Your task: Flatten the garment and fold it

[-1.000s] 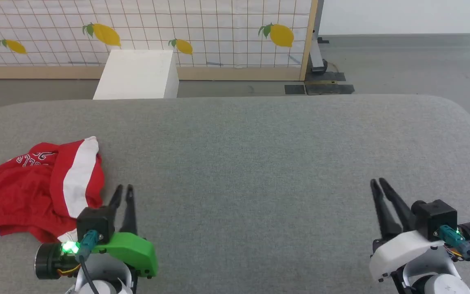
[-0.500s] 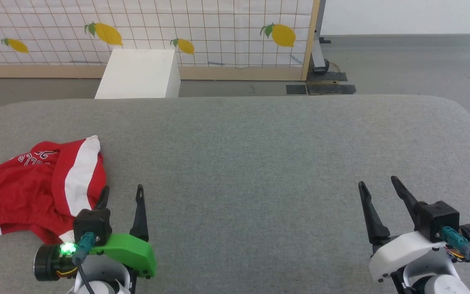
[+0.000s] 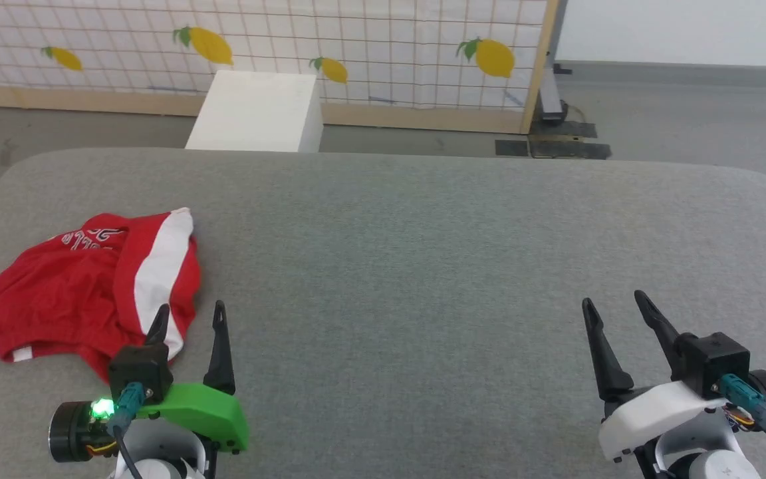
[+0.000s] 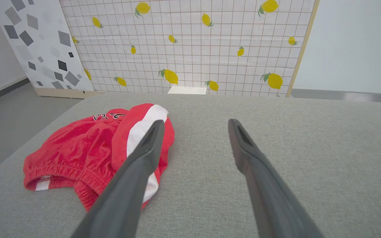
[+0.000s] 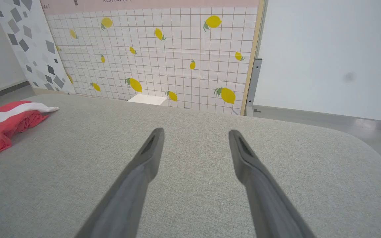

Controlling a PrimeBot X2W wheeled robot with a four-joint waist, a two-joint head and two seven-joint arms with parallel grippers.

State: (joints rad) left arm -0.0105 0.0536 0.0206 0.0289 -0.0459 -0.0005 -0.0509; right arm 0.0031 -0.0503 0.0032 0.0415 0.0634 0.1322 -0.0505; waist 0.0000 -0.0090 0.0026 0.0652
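Observation:
The garment (image 3: pixel 90 279), red shorts with a broad white stripe, lies crumpled on the left part of the grey padded table (image 3: pixel 423 253). It also appears left of centre in the left wrist view as the garment (image 4: pixel 88 148), and at the left edge of the right wrist view as the garment (image 5: pixel 2 124). My left gripper (image 3: pixel 190 309) hovers open just beside the garment's near right edge, holding nothing. Far to the right, near the table's front, my right gripper (image 3: pixel 612 299) stands open and empty.
A white box (image 3: pixel 256 113) stands on the floor behind the table's far edge. Behind it runs a lemon-print grid screen (image 3: pixel 356 46) with a wooden frame. Grey floor lies to the right and left of the table.
Both grippers went from shut to open. The head camera has shifted, so the whole scene sits further right in the picture; the garment itself has not moved.

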